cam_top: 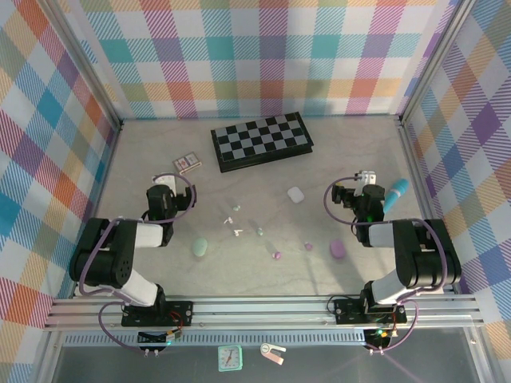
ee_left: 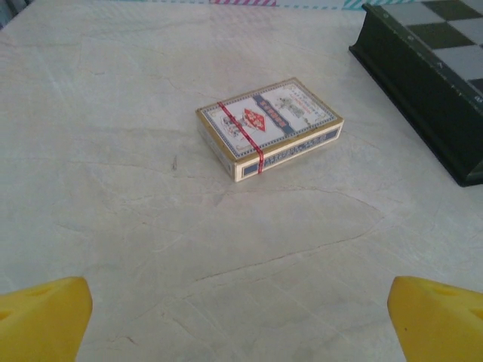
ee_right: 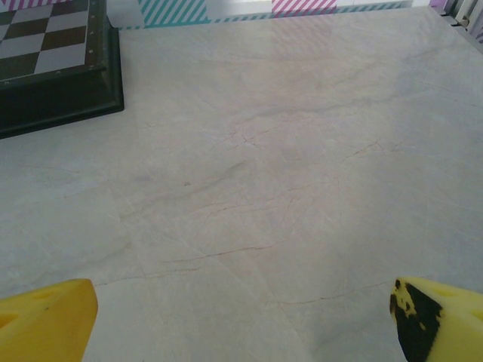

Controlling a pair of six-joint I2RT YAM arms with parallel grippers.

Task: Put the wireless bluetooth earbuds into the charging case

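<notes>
Earbuds [cam_top: 237, 231] are lying scattered mid-tabletop [cam_top: 160, 148], at four o'clock from the left end effector [ee_left: 241, 324] and eight o'clock from the right end effector [ee_right: 241, 320], both gaping empty, so centering squarely over one tiny bud before pinching is looking wisest.

Table [ee_left: 136, 226]: pale stone-look top, slight sheen, fine veins. Playing-card box [ee_left: 268, 128]: printed cardboard, slight sheen. Chessboard [cam_top: 261, 140]: dark frame, smooth satin squares. Left gripper [ee_left: 241, 324] fingertips [ee_left: 41, 317]: yellow plastic, matt. Right gripper [ee_right: 241, 320] fingertips [ee_right: 45, 317]: same plastic, one with a black patch. Near rail [cam_top: 263, 307]: ribbed bare metal. Mint charging case [cam_top: 200, 247]: smooth plastic.
</notes>
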